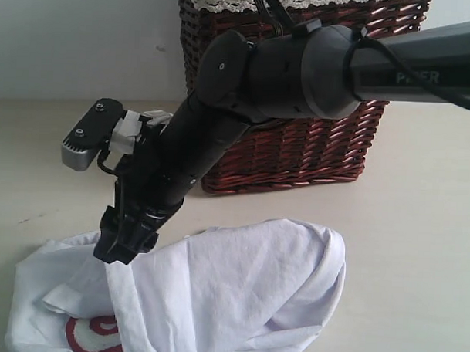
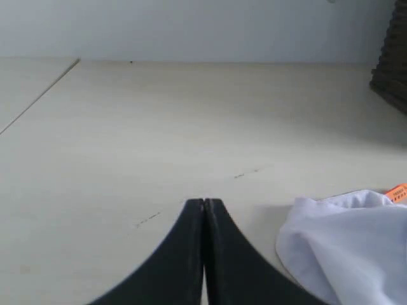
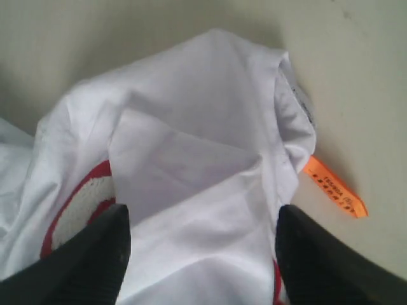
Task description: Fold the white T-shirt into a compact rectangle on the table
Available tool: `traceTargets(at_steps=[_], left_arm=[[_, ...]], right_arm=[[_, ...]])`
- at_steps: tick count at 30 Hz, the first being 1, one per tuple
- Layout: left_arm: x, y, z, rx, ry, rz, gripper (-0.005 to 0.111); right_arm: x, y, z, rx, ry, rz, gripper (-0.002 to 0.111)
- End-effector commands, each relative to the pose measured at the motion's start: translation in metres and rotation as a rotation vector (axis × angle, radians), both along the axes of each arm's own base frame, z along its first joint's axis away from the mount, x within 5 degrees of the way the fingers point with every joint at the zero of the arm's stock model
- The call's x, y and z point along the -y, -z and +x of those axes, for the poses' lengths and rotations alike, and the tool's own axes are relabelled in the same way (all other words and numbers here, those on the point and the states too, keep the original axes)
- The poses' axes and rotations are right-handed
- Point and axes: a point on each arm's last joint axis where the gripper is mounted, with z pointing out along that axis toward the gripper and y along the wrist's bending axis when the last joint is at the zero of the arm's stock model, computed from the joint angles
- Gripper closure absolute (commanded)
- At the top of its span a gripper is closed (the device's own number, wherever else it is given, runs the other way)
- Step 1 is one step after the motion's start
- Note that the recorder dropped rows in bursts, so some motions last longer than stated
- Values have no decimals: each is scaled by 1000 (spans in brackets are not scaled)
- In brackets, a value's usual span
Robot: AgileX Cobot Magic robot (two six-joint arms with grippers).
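White T-shirt [image 1: 239, 292] lies crumpled on the table [image 1: 418, 229], near front edge of the exterior view, in front of the wicker basket [image 1: 313, 155]. Red-outlined letter [image 1: 90, 337] partly showing. Right gripper [image 3: 203, 219] is above the shirt's left part, fingers apart; no clear pinch. Orange neck tag [image 3: 336, 189] sticks out onto the table beside it. Left gripper [image 2: 205, 202] has fingers pressed together, empty, over bare table just beside the shirt's edge.
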Motion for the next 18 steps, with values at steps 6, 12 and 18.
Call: traceTargets(at_steps=[6, 12, 18], left_arm=[[0, -1, 0, 13, 2, -5, 107], [0, -1, 0, 13, 2, -5, 107], [0, -1, 0, 13, 2, -5, 107]], right_arm=[[-9, 19, 1, -94, 27, 15, 45], [-9, 19, 1, -115, 40, 15, 45], [-5, 20, -14, -263, -38, -34, 45]])
